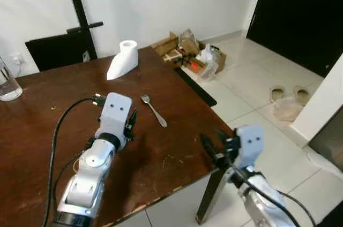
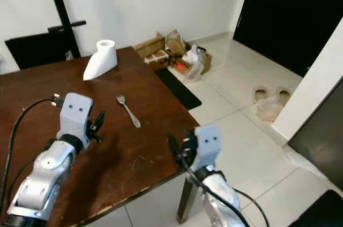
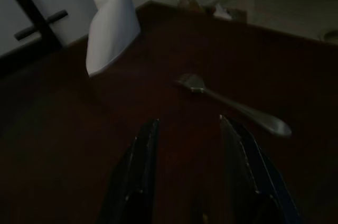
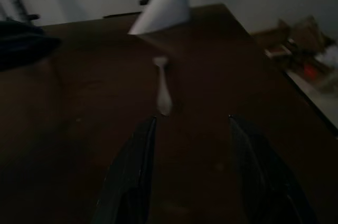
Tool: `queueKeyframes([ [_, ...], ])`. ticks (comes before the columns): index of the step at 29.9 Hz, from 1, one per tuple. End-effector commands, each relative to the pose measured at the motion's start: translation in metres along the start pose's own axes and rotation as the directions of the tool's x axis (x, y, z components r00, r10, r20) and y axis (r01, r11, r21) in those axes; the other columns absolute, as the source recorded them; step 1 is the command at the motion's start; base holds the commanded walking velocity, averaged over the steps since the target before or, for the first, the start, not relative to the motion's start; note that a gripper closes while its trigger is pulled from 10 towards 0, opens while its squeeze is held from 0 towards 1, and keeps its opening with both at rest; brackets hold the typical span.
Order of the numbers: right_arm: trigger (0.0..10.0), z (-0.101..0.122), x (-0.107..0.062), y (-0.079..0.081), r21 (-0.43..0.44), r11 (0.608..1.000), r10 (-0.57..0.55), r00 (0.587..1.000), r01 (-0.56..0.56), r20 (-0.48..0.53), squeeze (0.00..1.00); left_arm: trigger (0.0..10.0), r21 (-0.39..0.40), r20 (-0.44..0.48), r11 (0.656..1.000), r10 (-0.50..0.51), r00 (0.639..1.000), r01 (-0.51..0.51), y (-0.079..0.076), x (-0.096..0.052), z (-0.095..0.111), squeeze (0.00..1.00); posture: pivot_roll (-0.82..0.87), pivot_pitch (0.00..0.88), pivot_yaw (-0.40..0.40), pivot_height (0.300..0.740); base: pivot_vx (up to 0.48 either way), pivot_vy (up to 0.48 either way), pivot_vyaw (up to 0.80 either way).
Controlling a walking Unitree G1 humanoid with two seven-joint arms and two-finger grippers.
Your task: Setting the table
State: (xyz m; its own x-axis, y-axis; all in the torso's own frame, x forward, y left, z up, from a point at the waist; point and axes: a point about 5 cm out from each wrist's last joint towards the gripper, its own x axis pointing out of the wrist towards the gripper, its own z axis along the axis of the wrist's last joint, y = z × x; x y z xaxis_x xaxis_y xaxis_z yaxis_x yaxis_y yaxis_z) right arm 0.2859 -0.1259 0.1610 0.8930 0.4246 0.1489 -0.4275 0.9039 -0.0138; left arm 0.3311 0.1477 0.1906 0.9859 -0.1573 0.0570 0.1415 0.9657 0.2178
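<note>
The fork (image 1: 154, 110) lies on the brown table (image 1: 48, 130), apart from both grippers. The left gripper (image 3: 187, 129) hovers just short of the fork, fingers apart and empty. The right gripper (image 4: 190, 123), also parted and empty, hangs off the table's edge nearest the fork's handle. Beyond the fork's tines stands a paper roll (image 1: 123, 59). The left eye view catches a glass (image 1: 7, 82) at the table's far-left side; its contents cannot be told.

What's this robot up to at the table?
It is setting the table, but holds nothing yet. A fork lies on the brown table, beyond it a paper roll. The left gripper hovers open just beside the fork; the right gripper, also open, waits at the table's edge.
</note>
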Motion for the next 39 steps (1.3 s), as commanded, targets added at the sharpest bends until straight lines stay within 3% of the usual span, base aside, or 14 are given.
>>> queueKeyframes([
  [1,10.0,-0.004,0.005,0.003,-0.019,1.000,0.007,0.999,-0.007,-0.032,0.00,10.0,-0.014,-0.049,1.000,-0.005,0.999,0.005,0.004,0.002,-0.006,0.00,0.04,0.113,0.096,0.740,0.000,0.000,0.00],
  [7,10.0,-0.006,0.014,0.008,-0.020,1.000,0.020,0.999,-0.021,-0.039,0.00,10.0,-0.008,-0.091,1.000,-0.006,0.996,0.005,0.008,0.002,-0.009,0.00,0.05,0.122,0.097,0.740,0.000,0.000,0.00],
  [12,10.0,-0.013,0.030,0.010,-0.030,0.999,0.019,0.997,-0.021,-0.070,0.00,10.0,0.009,-0.106,0.999,0.052,0.993,-0.051,0.022,-0.001,-0.009,0.00,0.08,0.143,0.094,0.740,0.000,0.000,0.00],
  [14,10.0,-0.014,0.035,0.007,-0.041,0.999,-0.001,0.997,-0.002,-0.079,0.00,10.0,0.016,-0.111,0.997,0.071,0.991,-0.070,0.030,-0.003,-0.008,0.00,0.10,0.147,0.089,0.740,0.000,0.000,0.00],
  [15,10.0,-0.015,0.043,-0.001,-0.043,0.997,-0.063,0.994,0.060,-0.084,0.00,10.0,0.043,-0.109,0.995,0.091,0.990,-0.087,0.038,-0.007,-0.006,0.00,0.12,0.153,0.084,0.740,0.000,0.000,0.00],
  [19,10.0,-0.012,0.054,-0.012,-0.022,0.992,-0.128,0.989,0.126,-0.070,0.00,10.0,0.066,-0.098,0.992,0.117,0.988,-0.111,0.045,-0.012,-0.003,0.00,0.15,0.158,0.081,0.740,0.000,0.000,0.00],
  [21,10.0,-0.009,0.063,-0.014,-0.014,0.992,-0.127,0.990,0.126,-0.060,0.00,10.0,0.067,-0.097,0.989,0.138,0.986,-0.131,0.050,-0.015,-0.001,0.00,0.16,0.161,0.078,0.740,0.000,0.000,0.00],
  [25,10.0,-0.004,0.079,-0.009,-0.077,0.994,-0.085,0.995,0.080,-0.060,0.00,10.0,0.077,-0.080,0.983,0.172,0.982,-0.165,0.059,-0.021,0.005,0.00,0.21,0.166,0.065,0.740,0.000,0.000,0.00],
  [28,10.0,-0.008,0.093,-0.011,-0.131,0.989,-0.090,0.987,0.073,-0.134,0.00,10.0,0.058,-0.059,0.973,0.228,0.972,-0.225,0.082,-0.030,0.015,0.00,0.26,0.171,0.042,0.740,0.000,0.000,0.00],
  [31,10.0,-0.011,0.098,-0.011,-0.106,0.992,-0.083,0.983,0.066,-0.166,0.00,10.0,0.038,-0.054,0.970,0.242,0.969,-0.240,0.096,-0.040,0.019,0.00,0.29,0.175,0.028,0.740,0.000,0.000,0.00],
  [32,10.0,-0.014,0.101,-0.011,-0.058,0.996,-0.072,0.979,0.062,-0.192,0.00,10.0,0.044,-0.046,0.969,0.246,0.968,-0.244,0.107,-0.052,0.022,0.00,0.33,0.182,0.012,0.740,0.000,0.000,0.00],
  [33,10.0,-0.014,0.101,-0.011,-0.058,0.996,-0.072,0.979,0.062,-0.192,0.00,10.0,0.044,-0.046,0.969,0.246,0.968,-0.244,0.107,-0.052,0.022,0.00,0.33,0.182,0.012,0.740,0.000,0.000,0.00],
  [34,10.0,-0.015,0.105,-0.013,-0.032,0.997,-0.082,0.974,0.077,-0.210,0.00,10.0,0.076,-0.024,0.965,0.254,0.967,-0.251,0.123,-0.069,0.029,0.00,0.36,0.188,-0.001,0.740,0.000,0.000,0.00],
  [39,10.0,-0.012,0.110,-0.020,-0.052,0.991,-0.133,0.969,0.125,-0.210,0.00,10.0,0.129,-0.005,0.963,0.238,0.971,-0.236,0.137,-0.089,0.040,0.00,0.41,0.197,-0.012,0.740,0.000,0.000,0.00],
])
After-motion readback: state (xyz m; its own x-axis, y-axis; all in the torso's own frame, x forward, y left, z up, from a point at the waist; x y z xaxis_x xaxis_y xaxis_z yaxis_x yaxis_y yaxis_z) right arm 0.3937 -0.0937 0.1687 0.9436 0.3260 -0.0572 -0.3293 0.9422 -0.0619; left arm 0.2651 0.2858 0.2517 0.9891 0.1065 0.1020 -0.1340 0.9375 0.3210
